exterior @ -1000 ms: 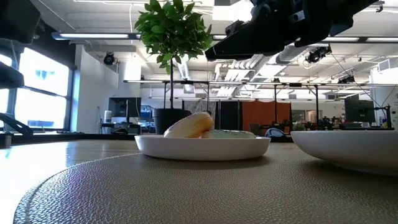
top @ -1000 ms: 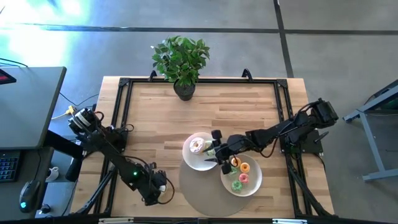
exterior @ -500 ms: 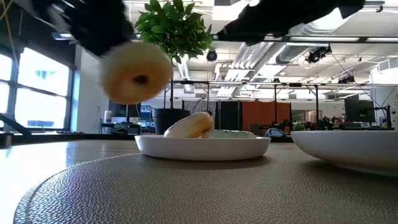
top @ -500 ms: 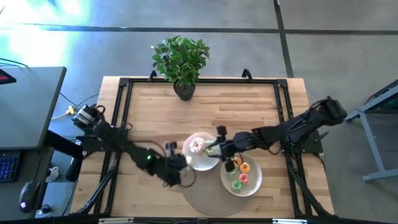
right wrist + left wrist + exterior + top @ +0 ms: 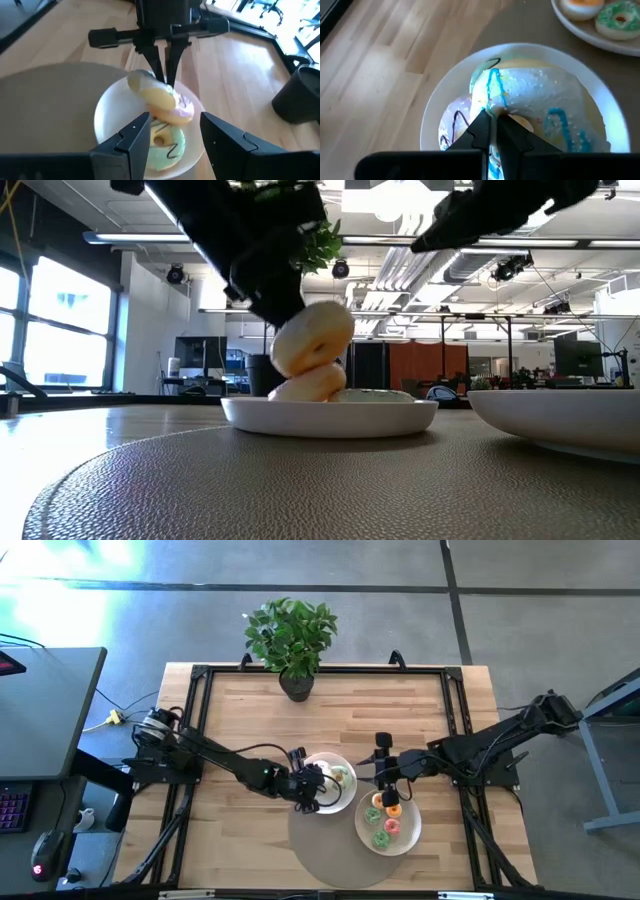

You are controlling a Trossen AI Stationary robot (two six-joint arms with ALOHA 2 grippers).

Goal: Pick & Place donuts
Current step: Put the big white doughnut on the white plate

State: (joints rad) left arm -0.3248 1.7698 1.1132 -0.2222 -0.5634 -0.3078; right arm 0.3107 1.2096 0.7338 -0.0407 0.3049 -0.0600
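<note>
My left gripper (image 5: 308,785) is over the left white plate (image 5: 345,802), shut on a cream-white donut with blue lines (image 5: 535,100). Under it in that plate lie a pink-iced donut (image 5: 180,114) and a pale green one (image 5: 167,141). The right white plate (image 5: 410,837) holds several small donuts, orange, green and pink. My right gripper (image 5: 383,772) is open between the two plates and touches nothing. Its wrist view looks at the left plate and the other gripper (image 5: 162,75). My left gripper pinches the cream-white donut by its ring (image 5: 495,107), the two fingers close together on its upper edge. They come at it from above, slanting from the table's left. The donut (image 5: 312,338) hangs tilted below them, just above the donut in the plate (image 5: 305,388); whether the two touch, I cannot tell.
Both plates stand on a round grey-brown mat (image 5: 320,852) at the table's near edge. A potted plant (image 5: 292,640) stands at the far edge. A black frame (image 5: 200,675) runs around the wooden top. Bare wood lies left and far of the plates.
My left gripper has swung from the table's near-left part toward the right and far side, carrying the cream-white donut over the left plate and higher up. My right gripper has drawn back from above the left plate toward the right.
</note>
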